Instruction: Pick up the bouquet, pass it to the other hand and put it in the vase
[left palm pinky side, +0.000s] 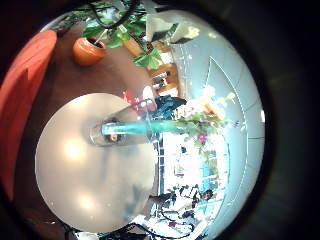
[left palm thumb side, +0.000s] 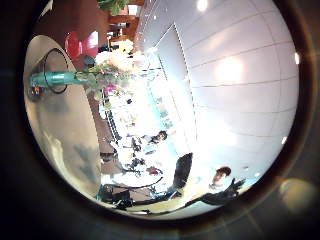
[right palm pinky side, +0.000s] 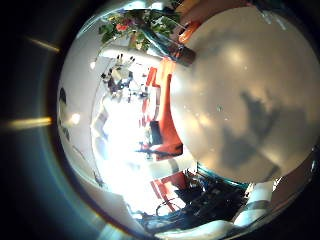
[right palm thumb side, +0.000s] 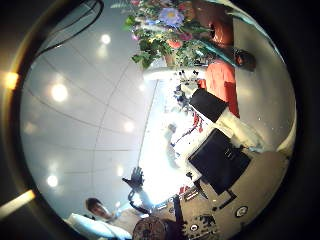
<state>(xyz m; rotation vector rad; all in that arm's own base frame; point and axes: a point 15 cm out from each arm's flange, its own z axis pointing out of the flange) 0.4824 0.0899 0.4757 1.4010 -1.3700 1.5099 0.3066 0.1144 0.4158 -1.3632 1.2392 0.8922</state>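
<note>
— Start close in. Where's the bouquet?

— The bouquet (left palm pinky side: 195, 125) is in the vase (left palm pinky side: 125, 128). Its stems go down through the mouth and its blooms and leaves spread out above the rim. Both left palm views show that, and the right thumb side view has the flowers fairly close to that palm.

— And the vase itself?

— It stands upright on the round table (left palm pinky side: 80, 170), set towards the table's edge rather than its middle. Nothing else lies on the table top around the vase.

— Is either hand on it?

— No finger touches the vase or the bouquet in any view. The left hand looks at the vase from the side with bare table between them. The right hand faces it from the other side.

— How are the fingers, open or curled?

— I cannot tell for the left hand or the right hand, since none of the four views shows their fingers plainly. Some blocky parts show below the flowers in the right thumb side view, but I can't say whose they are.

— What's farther out from the vase?

— Just past the table edge nearest the vase there is a chair (right palm pinky side: 165, 135). Well beyond the vase, on the floor, stands a potted plant (left palm pinky side: 90, 48).
</note>
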